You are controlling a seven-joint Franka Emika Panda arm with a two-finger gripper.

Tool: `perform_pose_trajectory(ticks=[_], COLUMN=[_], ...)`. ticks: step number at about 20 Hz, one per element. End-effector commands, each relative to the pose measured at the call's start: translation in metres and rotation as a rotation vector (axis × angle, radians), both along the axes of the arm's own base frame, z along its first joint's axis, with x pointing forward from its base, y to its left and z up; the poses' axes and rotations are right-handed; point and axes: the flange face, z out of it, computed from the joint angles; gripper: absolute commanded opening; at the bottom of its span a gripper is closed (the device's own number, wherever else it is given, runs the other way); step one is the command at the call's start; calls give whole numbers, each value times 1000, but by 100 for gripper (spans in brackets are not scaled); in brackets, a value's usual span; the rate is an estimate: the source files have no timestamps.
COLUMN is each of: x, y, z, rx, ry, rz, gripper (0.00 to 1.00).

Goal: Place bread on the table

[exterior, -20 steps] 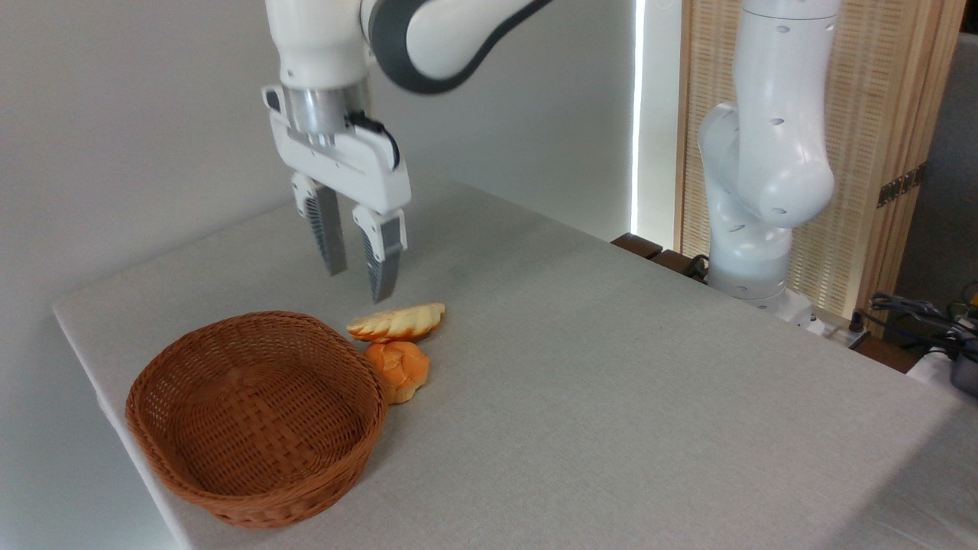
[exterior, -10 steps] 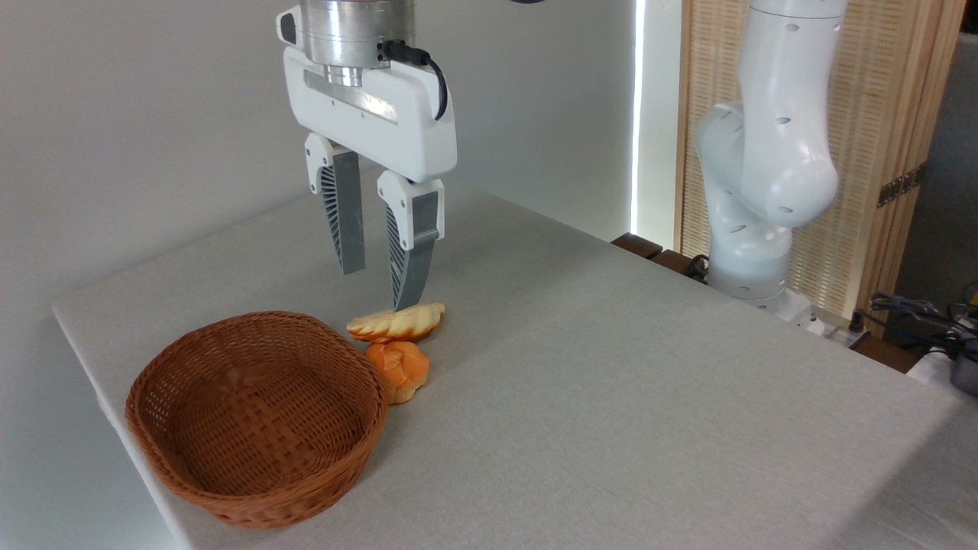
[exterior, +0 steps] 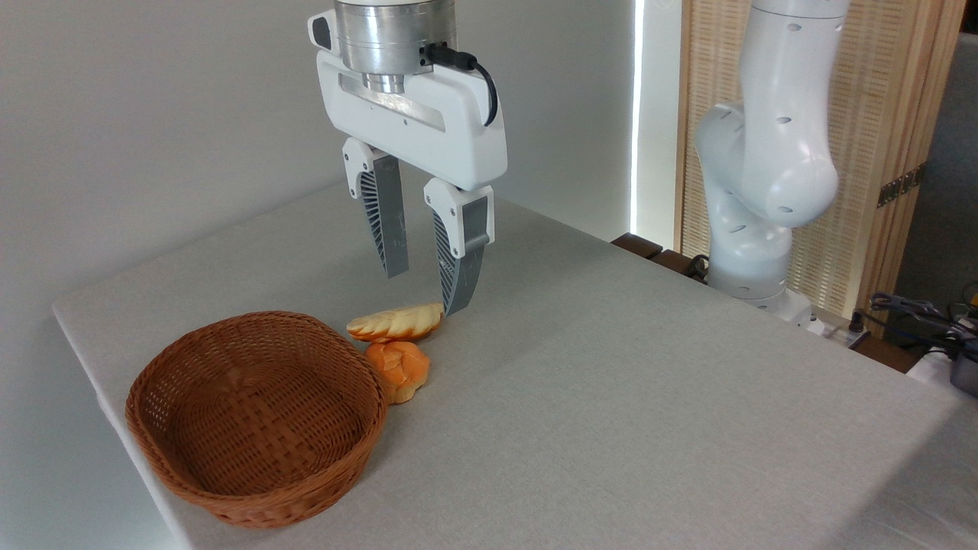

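Note:
The bread (exterior: pixel 396 323), a pale golden ridged loaf, lies flat on the grey-beige table (exterior: pixel 611 367) just right of the wicker basket. My gripper (exterior: pixel 425 294) hangs above and slightly right of the loaf, fingers pointing down. It is open and nothing is between the fingers (exterior: pixel 461 260). The right fingertip appears just over the loaf's right end; whether it touches I cannot tell.
A brown wicker basket (exterior: pixel 256 416) stands at the front left with nothing in it. A round orange bun (exterior: pixel 399 370) rests against its right rim, just in front of the bread. The arm's white base (exterior: pixel 756 191) stands at the table's far right edge.
The gripper has travelled to the right across the frames, from above the basket's far rim to above the loaf's right end. The bread and bun have stayed still.

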Motion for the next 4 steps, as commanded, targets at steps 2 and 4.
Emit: perform_pose_trajectory(ticks=[2,4], x=[-1,-1], y=[5,5], z=[4,5], rx=[-21,-23], ry=[8,5], rz=[-3,-3], gripper=[100,100])
